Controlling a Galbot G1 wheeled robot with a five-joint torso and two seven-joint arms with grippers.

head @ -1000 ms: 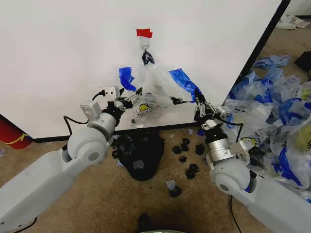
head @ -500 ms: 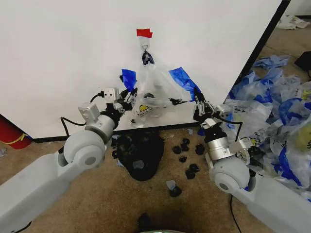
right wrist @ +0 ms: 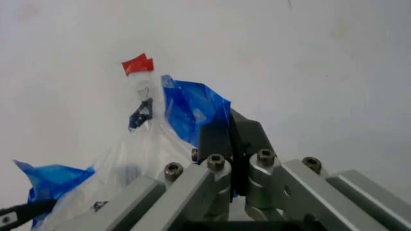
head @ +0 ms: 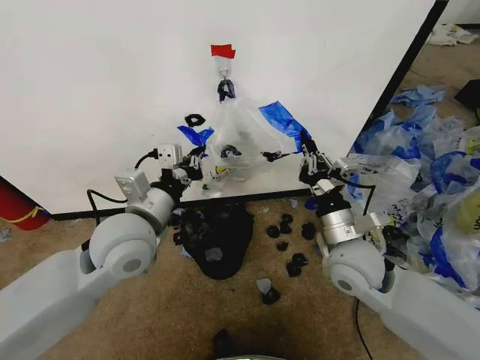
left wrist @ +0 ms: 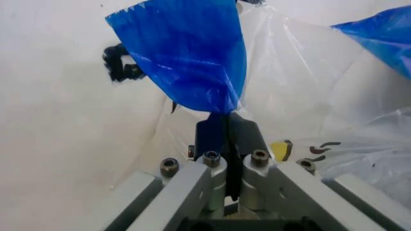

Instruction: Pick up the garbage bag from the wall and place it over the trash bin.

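Nearest the robot, the trash bin (head: 217,241) sits on the carpet at the foot of the wall (head: 97,90), with black scrap lumps (head: 289,244) scattered to its right. Beyond it, the left gripper (head: 196,155) is clenched on the left blue handle (left wrist: 186,53) of the garbage bag (head: 238,139), and the right gripper (head: 309,161) is clenched on the right blue handle (right wrist: 192,113). The bag hangs against the wall directly above the bin, its top caught on the metal hook (head: 224,72) under the red tape strip (head: 223,51). The film looks thin, light, limp and slippery, and likely to tear at the hook; the doubled handle loops are the soundest grip points.
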